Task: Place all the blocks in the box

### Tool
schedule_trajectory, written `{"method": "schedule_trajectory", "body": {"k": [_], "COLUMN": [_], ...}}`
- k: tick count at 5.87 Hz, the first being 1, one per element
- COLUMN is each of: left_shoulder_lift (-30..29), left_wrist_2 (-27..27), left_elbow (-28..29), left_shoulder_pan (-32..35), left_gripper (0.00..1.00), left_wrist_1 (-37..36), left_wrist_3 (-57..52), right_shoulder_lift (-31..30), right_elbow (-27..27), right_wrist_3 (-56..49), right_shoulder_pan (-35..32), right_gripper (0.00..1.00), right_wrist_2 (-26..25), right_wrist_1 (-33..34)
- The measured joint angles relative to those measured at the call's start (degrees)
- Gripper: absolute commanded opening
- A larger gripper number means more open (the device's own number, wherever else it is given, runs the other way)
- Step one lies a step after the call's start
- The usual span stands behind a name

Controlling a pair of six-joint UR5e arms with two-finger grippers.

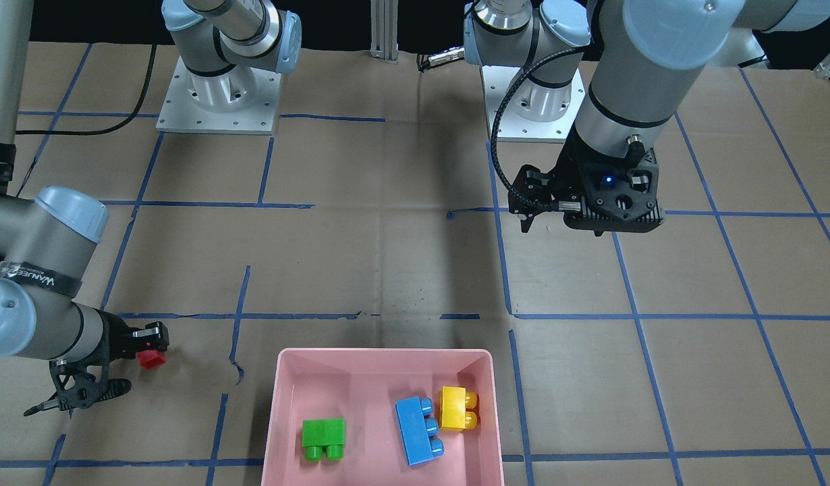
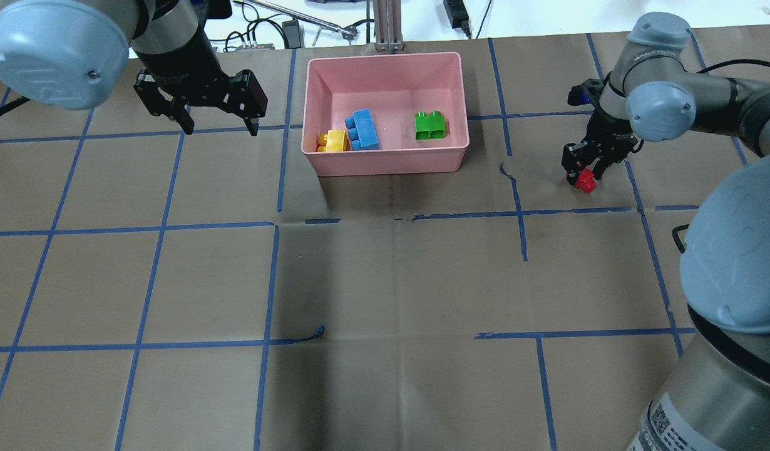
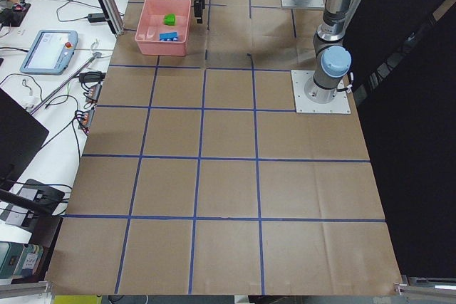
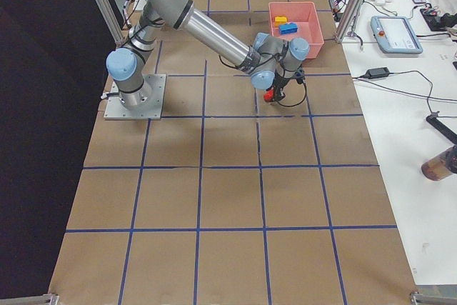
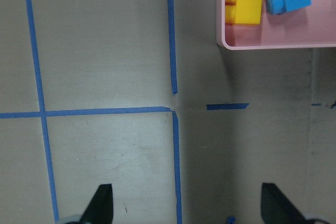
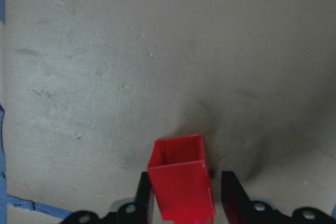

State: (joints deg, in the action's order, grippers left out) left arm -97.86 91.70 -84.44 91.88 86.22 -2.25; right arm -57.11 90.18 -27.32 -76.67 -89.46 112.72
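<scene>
Watching from overhead, you find the right gripper at three o'clock from the box, narrowed around the red block, not yet gripping it; left gripper gapes wide

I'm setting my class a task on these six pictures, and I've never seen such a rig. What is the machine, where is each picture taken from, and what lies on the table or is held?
It is a robot with two jointed arms bolted to a table covered in brown paper and blue tape. Four pictures come from fixed cameras: one facing the robot, one overhead, one at each table end. Two come from cameras on the wrists. The pink box holds a green block, a blue block and a yellow block. The left end effector hangs open and empty beside the box. The right end effector has the red block between its fingers, not yet gripped, outside the box.
</scene>
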Motion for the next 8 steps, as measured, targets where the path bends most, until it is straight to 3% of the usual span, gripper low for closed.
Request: {"method": "schedule_trajectory", "body": {"k": [2,3,5,8], "left_shoulder_lift": [1.3,1.8,2.7,3.4], "left_wrist_2": [0.1,0.1,0.3,0.4], "left_elbow": [-0.6,-0.5,-0.6,-0.8], "left_shoulder_pan": [-0.1,-0.1,-0.1,-0.1], "left_gripper": [0.99,0.99,0.99,0.99], "left_wrist_1": [0.1,0.1,0.6,2.1], "left_wrist_3": [-0.5,-0.5,-0.3,-0.1], "right_shoulder_lift": [-1.0,-1.3,-1.0,3.7], "right_elbow": [-0.8,-4.2,-15.9,-33.2], "right_wrist_3": [0.1,0.2,5.0,25.7], "right_shoulder_pan": [0.0,-0.1,-1.3,-13.2], "right_gripper": [0.22,0.21,0.21,0.23], "right_wrist_2": [0.0,0.1,0.7,5.0], "right_wrist_1": [0.2,-1.1,-9.3,-18.2]}}
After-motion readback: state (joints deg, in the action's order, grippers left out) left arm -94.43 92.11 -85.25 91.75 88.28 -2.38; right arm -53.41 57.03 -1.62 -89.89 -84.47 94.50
